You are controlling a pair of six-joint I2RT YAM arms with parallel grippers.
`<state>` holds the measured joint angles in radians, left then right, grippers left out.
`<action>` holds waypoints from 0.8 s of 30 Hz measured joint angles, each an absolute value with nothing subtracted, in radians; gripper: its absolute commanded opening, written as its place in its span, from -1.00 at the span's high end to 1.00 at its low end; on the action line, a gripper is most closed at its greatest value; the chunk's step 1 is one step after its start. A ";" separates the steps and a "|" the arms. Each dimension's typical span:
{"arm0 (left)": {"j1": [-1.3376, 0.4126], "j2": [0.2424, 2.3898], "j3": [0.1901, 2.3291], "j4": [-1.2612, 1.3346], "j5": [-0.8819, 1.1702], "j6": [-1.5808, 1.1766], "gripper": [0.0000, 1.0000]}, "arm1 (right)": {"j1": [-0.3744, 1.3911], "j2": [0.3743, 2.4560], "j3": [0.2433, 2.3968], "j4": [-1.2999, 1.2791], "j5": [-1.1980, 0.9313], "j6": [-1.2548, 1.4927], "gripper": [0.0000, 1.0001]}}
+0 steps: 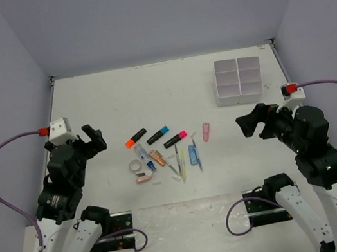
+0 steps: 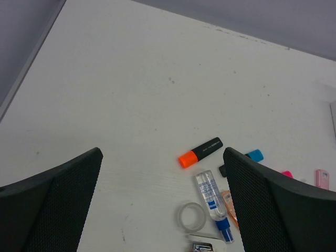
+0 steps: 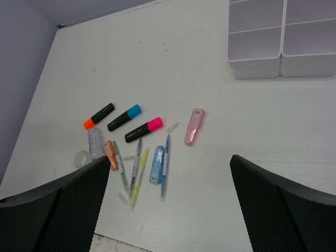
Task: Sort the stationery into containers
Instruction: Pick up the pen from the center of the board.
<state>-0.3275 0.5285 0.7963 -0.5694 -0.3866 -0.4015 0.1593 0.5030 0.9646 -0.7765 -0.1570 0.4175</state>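
Top external view: I see left gripper (image 1: 94, 139) and right gripper (image 1: 246, 124) wide open, empty; the scattered coloured stationery (image 1: 175, 140) lies between them.

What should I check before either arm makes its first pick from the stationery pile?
1. Left gripper open and empty: ok.
2. Right gripper open and empty: ok.
3. Organiser box upright, openings facing up: ok.
4. Pink piece lies apart from its neighbours: ok.
5. Thin pens separated from each other: cannot tell.
6. Any stationery in the box: not ok, all of it lies on the table.
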 measured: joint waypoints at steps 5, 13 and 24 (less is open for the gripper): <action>-0.327 0.528 0.796 -0.570 -0.398 -0.404 -1.00 | 0.159 0.477 0.944 -0.754 -0.152 0.449 -0.98; -0.328 0.528 0.796 -0.570 -0.398 -0.409 -1.00 | 0.165 0.438 0.895 -0.630 -0.247 0.519 -0.97; -0.328 0.530 0.792 -0.570 -0.396 -0.409 -1.00 | 0.744 1.153 0.932 -0.647 0.056 0.593 0.32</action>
<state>-0.3279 0.5297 0.7915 -0.5705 -0.3964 -0.4091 0.7436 1.1533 0.9321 -0.6473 0.0559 0.5930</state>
